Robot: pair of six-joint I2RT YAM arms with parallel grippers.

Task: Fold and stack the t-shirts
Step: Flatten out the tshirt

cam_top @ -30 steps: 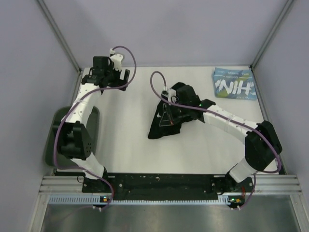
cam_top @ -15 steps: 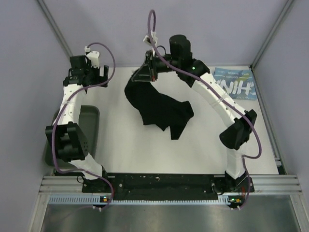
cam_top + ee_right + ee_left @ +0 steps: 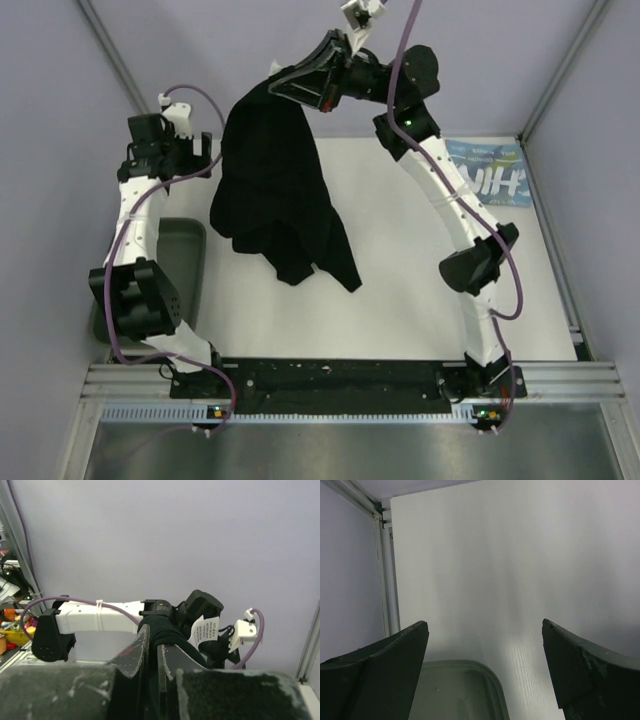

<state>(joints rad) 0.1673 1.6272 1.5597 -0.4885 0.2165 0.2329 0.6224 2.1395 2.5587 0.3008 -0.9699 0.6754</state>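
I've got R gripper (image 3: 280, 82) pinched tight on soft, crumpled black tee (image 3: 275, 200), hanging limp; L gripper (image 3: 484, 625) wide apart, empty.

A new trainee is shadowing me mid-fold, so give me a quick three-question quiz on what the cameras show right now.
1. True or false: the left gripper grips the black t-shirt.
2. Where is the light blue t-shirt? A) at the far right corner of the table B) under the black t-shirt C) hanging from a gripper
3. Which gripper holds the black t-shirt aloft?
Key: 1 false, the left gripper is open and empty; 2 A; 3 the right gripper.
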